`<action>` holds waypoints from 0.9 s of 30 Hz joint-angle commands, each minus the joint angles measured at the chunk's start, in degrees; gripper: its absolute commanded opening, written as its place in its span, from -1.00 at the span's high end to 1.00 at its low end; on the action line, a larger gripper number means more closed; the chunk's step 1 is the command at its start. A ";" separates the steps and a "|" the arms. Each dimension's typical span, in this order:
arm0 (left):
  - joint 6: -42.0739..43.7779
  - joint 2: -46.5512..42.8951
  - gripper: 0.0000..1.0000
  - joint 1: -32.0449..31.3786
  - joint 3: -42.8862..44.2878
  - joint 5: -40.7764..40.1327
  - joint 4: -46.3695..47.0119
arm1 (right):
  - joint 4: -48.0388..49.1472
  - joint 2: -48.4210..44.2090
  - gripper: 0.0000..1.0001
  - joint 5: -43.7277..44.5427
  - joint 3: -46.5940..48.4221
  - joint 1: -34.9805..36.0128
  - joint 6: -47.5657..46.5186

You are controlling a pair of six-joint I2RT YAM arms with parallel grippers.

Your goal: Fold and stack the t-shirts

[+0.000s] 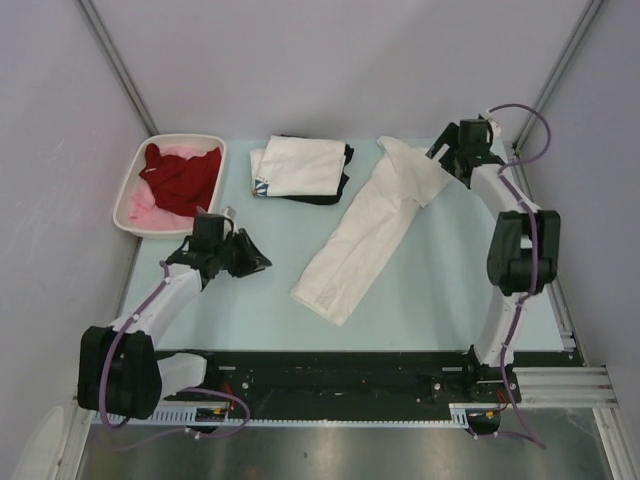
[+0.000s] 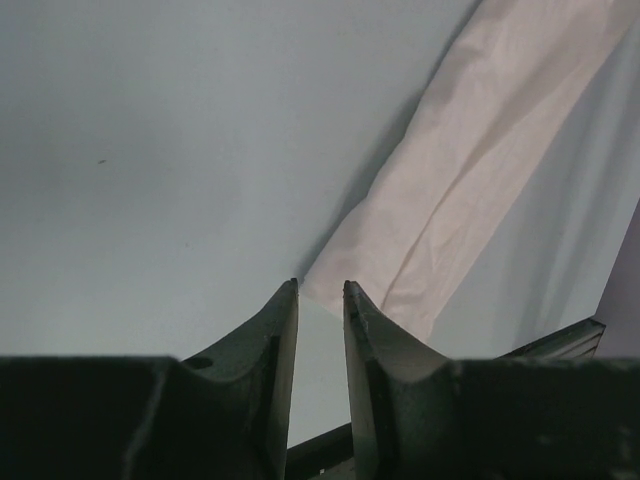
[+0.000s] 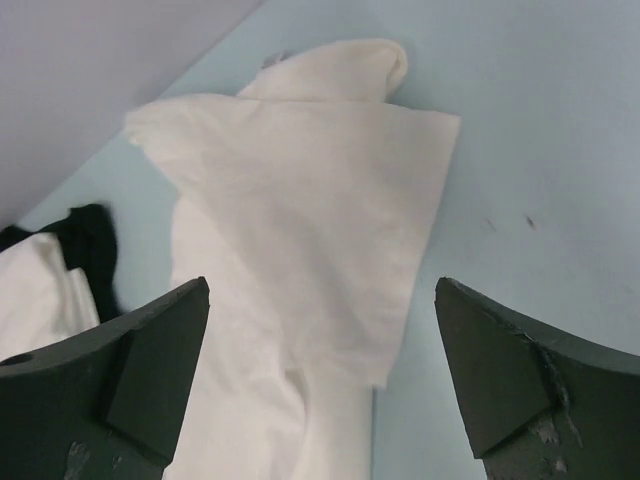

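A long, narrowly folded cream-white t-shirt (image 1: 365, 230) lies diagonally across the middle of the table. My right gripper (image 1: 440, 150) hovers over its far sleeve end with the jaws wide open and empty; in the right wrist view (image 3: 322, 290) the shirt (image 3: 300, 180) lies between and beyond the fingers. My left gripper (image 1: 255, 262) sits left of the shirt's near end; its jaws (image 2: 320, 288) stand only a narrow gap apart and hold nothing, with the shirt (image 2: 470, 170) just ahead. A folded cream t-shirt (image 1: 300, 167) with a small blue mark lies on a folded black one (image 1: 345, 182).
A white oval basin (image 1: 128, 190) at the back left holds a dark red t-shirt (image 1: 183, 178) and a pink one (image 1: 145, 210). The folded stack shows at the left of the right wrist view (image 3: 95, 235). Grey walls enclose the table at the back and sides.
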 commanded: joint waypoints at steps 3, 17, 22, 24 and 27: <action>-4.34 4.33 0.42 -5.91 -0.61 -2.30 6.92 | 1.01 -21.34 -1.00 -3.37 -15.41 5.14 -3.19; -9.80 18.91 0.43 -10.39 3.51 2.78 17.73 | -8.15 -19.85 -0.99 -4.09 -17.97 28.98 -6.01; -9.80 23.15 -0.13 -11.89 1.24 5.61 21.42 | -9.12 -23.53 -0.99 -0.48 -21.22 31.18 -7.24; -9.54 24.29 -0.41 -12.95 0.62 5.78 23.19 | -9.03 -24.68 -0.99 -0.39 -22.88 31.18 -7.42; -8.49 26.22 -0.47 -14.53 0.62 6.49 23.36 | -9.03 -27.32 -0.99 -0.22 -24.38 31.09 -7.15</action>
